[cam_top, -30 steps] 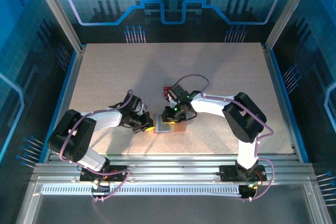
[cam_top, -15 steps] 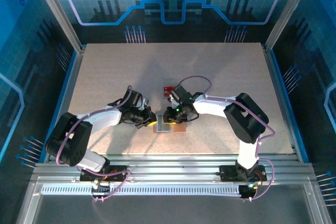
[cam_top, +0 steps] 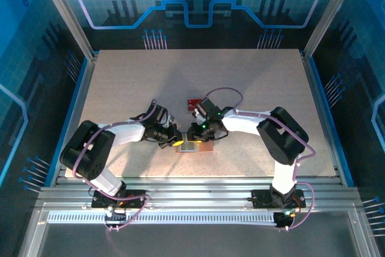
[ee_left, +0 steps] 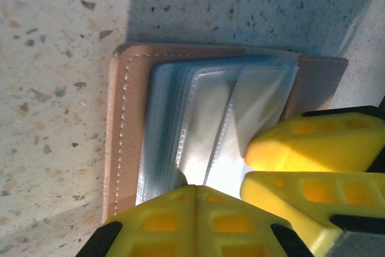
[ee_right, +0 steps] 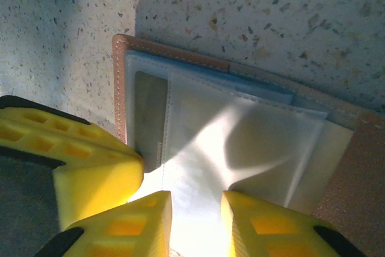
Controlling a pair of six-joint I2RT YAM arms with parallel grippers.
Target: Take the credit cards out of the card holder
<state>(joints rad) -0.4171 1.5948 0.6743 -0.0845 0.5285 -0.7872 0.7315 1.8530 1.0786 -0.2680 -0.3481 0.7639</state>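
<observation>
The card holder (cam_top: pixel 194 147) lies open on the table, tan-brown with a stack of clear sleeves (ee_left: pixel 198 112) on its inner face. My left gripper (ee_left: pixel 196 186) is shut, its tips resting on the near edge of the sleeves. My right gripper (ee_right: pixel 195 221) comes in from the other side with its jaws apart, and a pale sleeve page (ee_right: pixel 240 142) arches up between them. A greyish rectangle (ee_right: pixel 150 112) shows inside one pocket. One red credit card (cam_top: pixel 194 103) lies on the table behind the right arm. Both grippers (cam_top: pixel 179 143) (cam_top: pixel 194 138) meet over the holder.
The speckled tabletop (cam_top: pixel 120 88) stretches wide to the left, right and back of the holder. The metal rail (cam_top: pixel 192 188) with both arm bases runs along the near edge. The left gripper's finger (ee_right: pixel 78 167) sits close beside the right gripper's fingers (ee_left: pixel 301 148).
My left arm has reached further right, bringing its shut gripper onto the card holder's left edge. The right gripper has stayed over the holder with almost no movement.
</observation>
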